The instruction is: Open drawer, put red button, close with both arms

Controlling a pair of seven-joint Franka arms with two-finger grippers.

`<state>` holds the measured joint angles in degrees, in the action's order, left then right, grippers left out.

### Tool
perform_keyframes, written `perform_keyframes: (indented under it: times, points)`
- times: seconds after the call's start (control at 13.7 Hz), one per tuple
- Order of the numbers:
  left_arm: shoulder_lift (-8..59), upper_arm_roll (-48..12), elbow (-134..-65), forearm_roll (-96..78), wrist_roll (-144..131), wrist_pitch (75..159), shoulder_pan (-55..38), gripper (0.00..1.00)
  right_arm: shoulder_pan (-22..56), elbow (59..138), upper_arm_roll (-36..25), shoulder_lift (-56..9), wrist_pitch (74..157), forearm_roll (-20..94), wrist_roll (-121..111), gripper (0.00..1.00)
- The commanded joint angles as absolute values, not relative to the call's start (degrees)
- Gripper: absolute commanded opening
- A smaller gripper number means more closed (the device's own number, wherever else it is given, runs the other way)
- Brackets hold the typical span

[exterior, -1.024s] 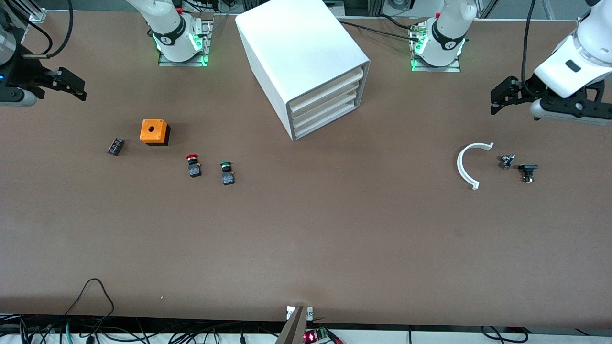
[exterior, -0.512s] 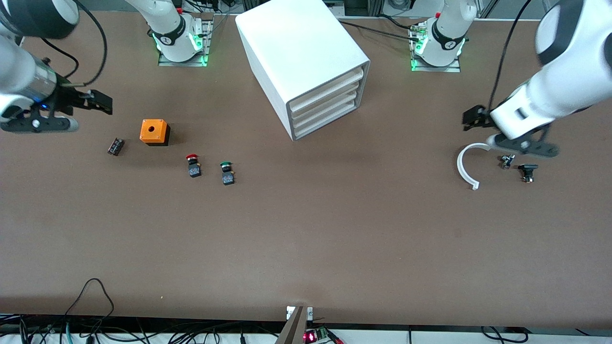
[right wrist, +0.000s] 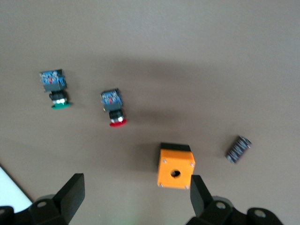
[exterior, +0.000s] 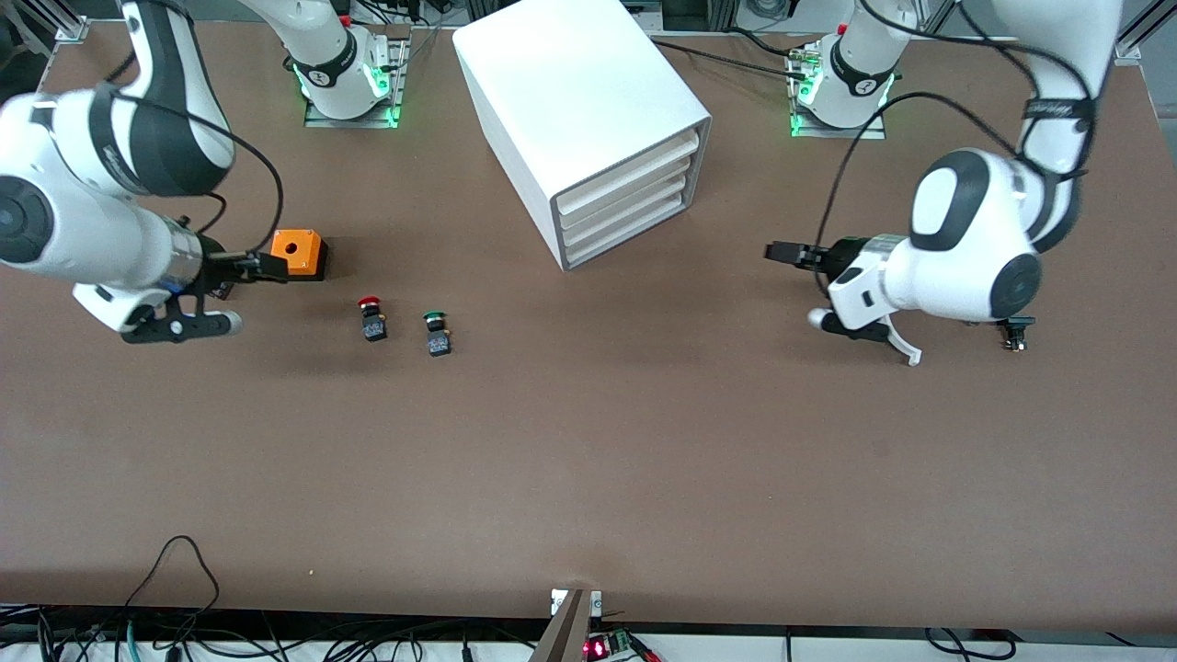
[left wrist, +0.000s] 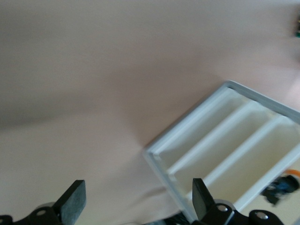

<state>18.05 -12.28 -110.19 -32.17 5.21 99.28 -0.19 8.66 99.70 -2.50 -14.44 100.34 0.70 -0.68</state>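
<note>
The white cabinet [exterior: 570,101] stands at the table's back middle, its stacked drawers [exterior: 625,200] all shut; its front also shows in the left wrist view [left wrist: 234,140]. The red button [exterior: 371,317] lies on the table beside the green-capped one [exterior: 437,333], nearer to the front camera than the orange box [exterior: 297,253]. It also shows in the right wrist view [right wrist: 115,110]. My right gripper [exterior: 267,268] is open and empty, over the table beside the orange box. My left gripper [exterior: 782,251] is open and empty, over the table between the cabinet and the left arm's end.
A small black ridged part [right wrist: 238,149] lies by the orange box [right wrist: 176,166], toward the right arm's end. A white curved piece [exterior: 908,350] and a small black part [exterior: 1014,329] lie under the left arm. The green button [right wrist: 55,89] lies close to the red one.
Both arms have swung in from the table's ends. The right gripper came over beside the orange box; the left gripper moved past the white curved piece toward the cabinet. Nothing was grasped.
</note>
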Motion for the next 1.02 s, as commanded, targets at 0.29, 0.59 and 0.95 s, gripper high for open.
perform_keyframes:
  times: [0.29, 0.59, 0.95]
  points:
    - [22.58, -18.00, -120.05, -56.23, 19.32, 103.97, -4.57, 0.97, 8.70, 112.75, 2.63, -16.79, 121.88, 1.76, -1.76, 1.00]
    - [22.76, -22.14, -123.13, -59.15, 19.95, 109.50, -5.80, 0.85, 8.70, 120.66, 3.08, -18.80, 135.14, -0.35, -7.96, 1.00]
    - [22.76, -24.43, -126.03, -60.73, 19.95, 111.18, -6.33, 0.73, 8.79, 122.08, 3.77, -21.79, 137.64, -0.53, -14.39, 1.00]
